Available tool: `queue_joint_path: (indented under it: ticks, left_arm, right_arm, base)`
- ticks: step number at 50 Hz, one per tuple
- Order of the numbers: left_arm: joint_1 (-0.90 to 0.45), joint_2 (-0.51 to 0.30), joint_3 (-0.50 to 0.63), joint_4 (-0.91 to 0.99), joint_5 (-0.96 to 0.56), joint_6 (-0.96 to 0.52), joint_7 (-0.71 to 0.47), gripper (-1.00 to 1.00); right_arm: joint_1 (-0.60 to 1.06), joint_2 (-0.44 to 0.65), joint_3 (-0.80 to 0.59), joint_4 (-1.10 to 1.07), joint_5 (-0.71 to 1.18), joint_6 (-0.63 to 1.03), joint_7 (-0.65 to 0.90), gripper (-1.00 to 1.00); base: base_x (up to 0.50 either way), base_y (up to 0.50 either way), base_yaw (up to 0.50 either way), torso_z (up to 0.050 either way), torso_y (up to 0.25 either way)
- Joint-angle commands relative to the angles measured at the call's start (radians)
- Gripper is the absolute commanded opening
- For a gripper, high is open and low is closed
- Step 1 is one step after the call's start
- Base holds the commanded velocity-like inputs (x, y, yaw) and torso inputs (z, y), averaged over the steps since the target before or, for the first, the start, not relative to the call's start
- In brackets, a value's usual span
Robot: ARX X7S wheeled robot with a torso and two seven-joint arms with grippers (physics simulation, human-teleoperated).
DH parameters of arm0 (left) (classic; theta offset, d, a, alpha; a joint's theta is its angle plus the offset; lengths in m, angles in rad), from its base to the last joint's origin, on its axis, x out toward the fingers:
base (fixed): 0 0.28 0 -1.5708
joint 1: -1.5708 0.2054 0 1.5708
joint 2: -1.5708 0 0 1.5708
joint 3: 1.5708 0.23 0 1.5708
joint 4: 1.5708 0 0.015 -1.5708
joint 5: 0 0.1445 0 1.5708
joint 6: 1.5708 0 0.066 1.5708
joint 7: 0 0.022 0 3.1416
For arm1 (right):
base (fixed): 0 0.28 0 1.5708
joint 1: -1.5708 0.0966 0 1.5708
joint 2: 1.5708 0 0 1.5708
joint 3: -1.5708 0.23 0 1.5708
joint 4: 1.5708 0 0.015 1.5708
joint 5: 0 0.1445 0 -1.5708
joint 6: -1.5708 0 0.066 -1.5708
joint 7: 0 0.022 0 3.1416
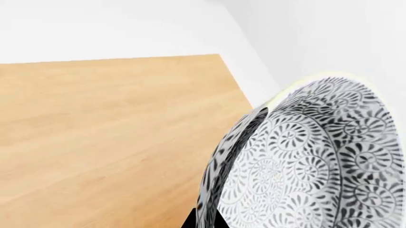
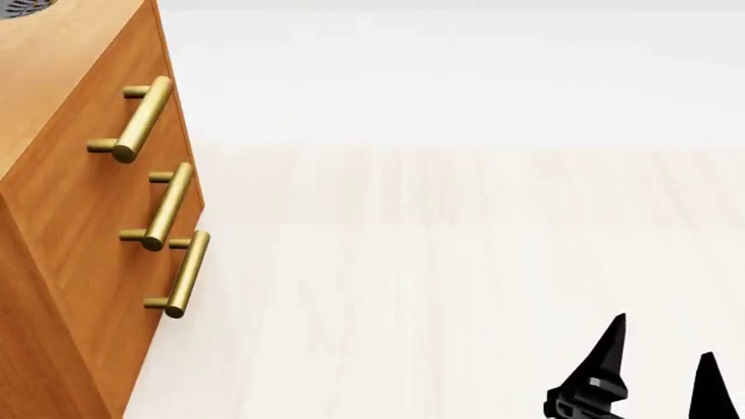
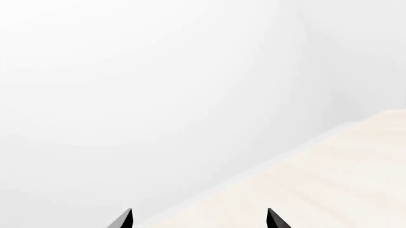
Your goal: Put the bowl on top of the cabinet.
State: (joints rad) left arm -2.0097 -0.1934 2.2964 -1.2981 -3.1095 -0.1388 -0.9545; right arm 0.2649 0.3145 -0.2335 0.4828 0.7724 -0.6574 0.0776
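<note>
At the far left of the head view stands the cabinet (image 2: 70,236), its orange-brown front turned toward the open floor and carrying three brass handles (image 2: 140,118) one below another. Its lighter top runs off the upper left corner, and there a small dark patterned sliver, the rim of the bowl (image 2: 23,7), shows at the frame's edge, over the cabinet top.

The left wrist view gives the bowl (image 1: 304,161) up close: it is tilted steeply, its patterned inside facing the camera, held above the light wood cabinet top (image 1: 108,137). A black bit of the left gripper (image 1: 203,222) shows at the bowl's lower rim, so the gripper seems clamped on that rim, though the fingers are nearly all hidden. Whether the bowl touches the wood cannot be told. The wood top is bare across most of this view, its far edge and corner meeting the white wall.

Right of the cabinet, the pale floor (image 2: 466,262) lies wide and bare. At the lower right the right gripper (image 2: 658,367) points upward, its two black fingers (image 3: 123,219) spread apart and holding nothing, with only white wall and pale floor ahead of them.
</note>
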Motion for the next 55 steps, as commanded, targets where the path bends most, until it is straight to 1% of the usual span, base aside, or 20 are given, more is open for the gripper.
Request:
queue_joint_path:
  ticks: [1,13,55]
  left_arm:
    - [-0.002,-0.014,-0.012,-0.010,0.013,-0.050,-0.035,-1.00]
    - [0.005,-0.011,-0.003,-0.011,0.017,-0.074,-0.003,-1.00]
    - [0.053,-0.025,0.036,-0.011,0.013,-0.028,0.003,-1.00]
  right_arm:
    - [0.005,-0.003,0.000,0.009,-0.001,0.001,-0.003,1.00]
    - [0.005,-0.004,0.002,0.011,-0.003,0.000,-0.004,1.00]
    - [0.035,-0.023,-0.003,0.070,-0.028,-0.001,-0.011,1.00]
  base:
    - [0.00,0.00,0.00,0.000,0.000]
    - [0.00,0.00,0.00,0.000,0.000]
    - [0.00,0.00,0.00,0.000,0.000]
